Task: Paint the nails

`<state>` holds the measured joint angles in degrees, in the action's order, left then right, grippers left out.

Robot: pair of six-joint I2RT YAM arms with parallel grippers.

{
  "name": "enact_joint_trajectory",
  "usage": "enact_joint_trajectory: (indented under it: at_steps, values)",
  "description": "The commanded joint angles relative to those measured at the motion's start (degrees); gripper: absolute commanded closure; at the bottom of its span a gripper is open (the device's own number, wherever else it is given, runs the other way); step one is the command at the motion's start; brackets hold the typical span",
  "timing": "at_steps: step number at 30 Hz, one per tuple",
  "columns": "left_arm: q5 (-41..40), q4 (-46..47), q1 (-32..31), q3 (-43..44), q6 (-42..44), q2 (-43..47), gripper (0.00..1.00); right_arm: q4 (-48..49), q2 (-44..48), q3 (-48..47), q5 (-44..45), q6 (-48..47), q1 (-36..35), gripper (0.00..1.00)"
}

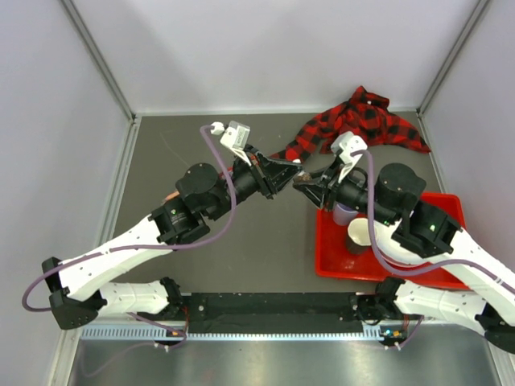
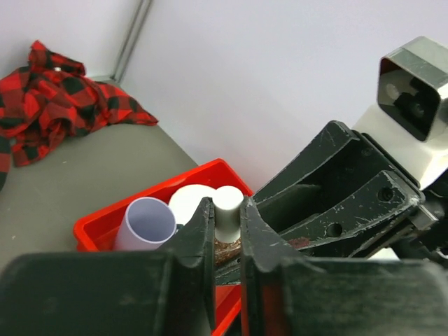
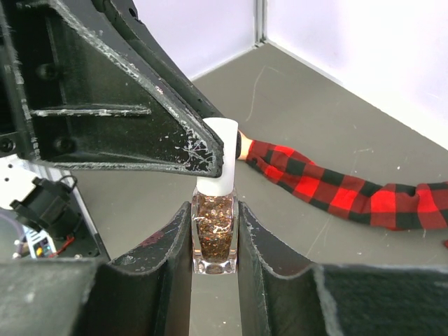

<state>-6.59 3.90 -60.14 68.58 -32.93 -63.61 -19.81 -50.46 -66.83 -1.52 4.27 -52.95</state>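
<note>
Fingers (image 3: 269,269) of the right gripper (image 3: 215,213) clamp the slick, breakable glass bottle (image 3: 215,241) at lower centre, while the left gripper (image 2: 226,210) pinches its light white cap (image 3: 220,157), likely the place to twist.

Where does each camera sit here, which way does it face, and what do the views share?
Top external: above and behind the bases, looking down on the table; both arms show, left gripper and right gripper tip to tip.
Left wrist: looks past its own fingers, closed on the white cap, toward the red tray and the right gripper.
Right wrist: looks over its own fingers, clamped on the polish bottle, toward the plaid sleeve.
Shared: both wrist views show the white cap and the opposite gripper.
</note>
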Motion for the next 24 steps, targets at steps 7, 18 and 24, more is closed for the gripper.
enact_joint_trajectory:
  at_steps: [7,18,24]
  values:
    - [32.31,12.44,-0.24,-2.65,1.64,-0.1,1.0,10.92,4.31,-0.59,-15.69,5.3,0.3,1.0]
    - [59.86,20.9,-0.24,-3.98,-0.48,0.94,1.0,25.17,5.28,1.08,-46.38,15.76,0.3,1.0]
    - [49.68,9.92,-0.24,-1.61,5.49,4.54,0.89,21.76,6.25,1.53,-41.65,15.42,0.3,1.0]
